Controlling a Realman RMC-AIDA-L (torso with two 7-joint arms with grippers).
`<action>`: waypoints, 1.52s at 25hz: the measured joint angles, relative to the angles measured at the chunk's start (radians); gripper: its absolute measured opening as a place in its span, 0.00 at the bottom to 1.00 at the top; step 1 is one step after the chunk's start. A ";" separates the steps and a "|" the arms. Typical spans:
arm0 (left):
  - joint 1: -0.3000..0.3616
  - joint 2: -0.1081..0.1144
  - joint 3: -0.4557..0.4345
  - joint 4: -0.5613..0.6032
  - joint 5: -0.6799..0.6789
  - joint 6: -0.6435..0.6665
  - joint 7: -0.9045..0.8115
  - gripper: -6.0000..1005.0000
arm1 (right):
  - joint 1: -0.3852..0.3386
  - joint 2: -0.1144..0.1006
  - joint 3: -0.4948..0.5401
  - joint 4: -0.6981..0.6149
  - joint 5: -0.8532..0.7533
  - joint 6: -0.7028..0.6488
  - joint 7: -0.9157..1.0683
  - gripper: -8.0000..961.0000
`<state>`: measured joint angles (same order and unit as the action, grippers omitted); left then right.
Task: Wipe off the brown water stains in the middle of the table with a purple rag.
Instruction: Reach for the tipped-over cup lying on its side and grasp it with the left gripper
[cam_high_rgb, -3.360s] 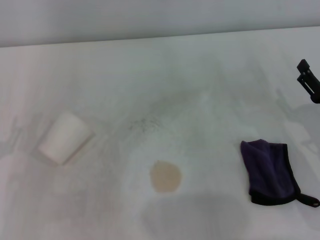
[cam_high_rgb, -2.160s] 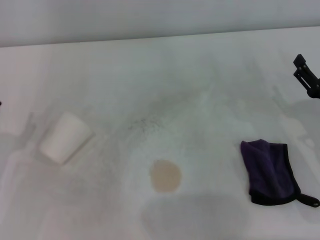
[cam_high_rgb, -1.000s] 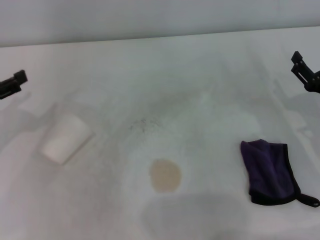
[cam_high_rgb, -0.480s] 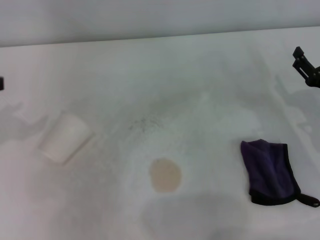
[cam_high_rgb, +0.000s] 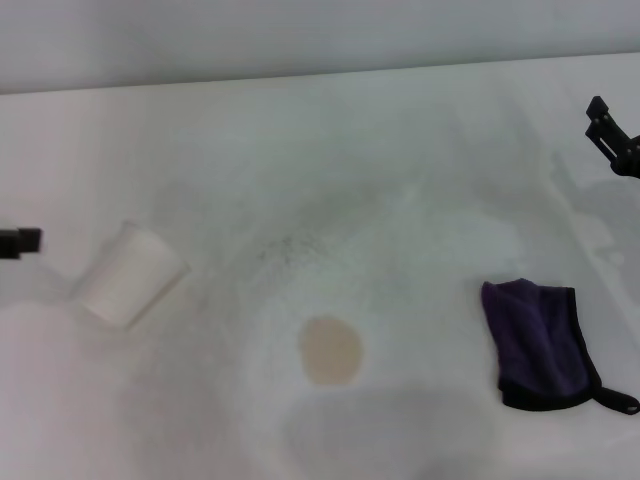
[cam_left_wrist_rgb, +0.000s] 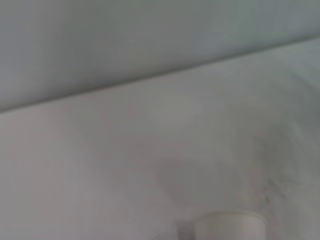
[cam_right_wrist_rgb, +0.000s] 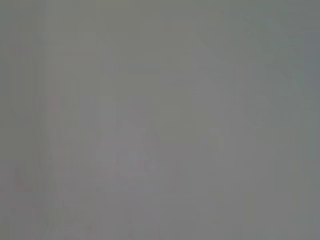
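Head view gives you the plain white matte worktop (cam_high_rgb: 330, 150) w/ the pale tan oval wet stain (cam_high_rgb: 331, 352) near its middle. Dark purple folded rag w/ black trim (cam_high_rgb: 545, 345) lies flat well to the right of it, untouched. White cup (cam_high_rgb: 130, 275) lies tipped on its side, left. Right claw (cam_high_rgb: 610, 135) hangs at the far right edge, above the rag; left claw (cam_high_rgb: 20, 241) pokes in at the left edge beside the cup. You can't tell either claw's opening. Right wrist view shows only blank grey.

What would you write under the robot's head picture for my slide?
White table with a brown stain, a tipped white cup, an untouched purple rag, and the left gripper and right gripper at the edges.
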<state>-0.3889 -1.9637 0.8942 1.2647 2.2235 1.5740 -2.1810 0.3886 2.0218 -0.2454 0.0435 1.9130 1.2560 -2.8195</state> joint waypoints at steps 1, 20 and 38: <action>-0.011 -0.007 0.004 -0.016 0.016 0.000 0.008 0.88 | 0.000 0.000 0.000 -0.001 0.000 -0.002 0.000 0.91; -0.159 -0.059 0.024 -0.230 0.176 -0.039 0.098 0.88 | 0.006 -0.002 0.000 -0.004 0.000 -0.015 0.000 0.91; -0.182 -0.087 0.138 -0.301 0.193 -0.196 0.130 0.88 | 0.004 0.000 0.000 0.004 0.000 -0.016 0.000 0.91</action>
<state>-0.5712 -2.0510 1.0326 0.9635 2.4164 1.3777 -2.0515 0.3925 2.0218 -0.2454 0.0475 1.9129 1.2400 -2.8191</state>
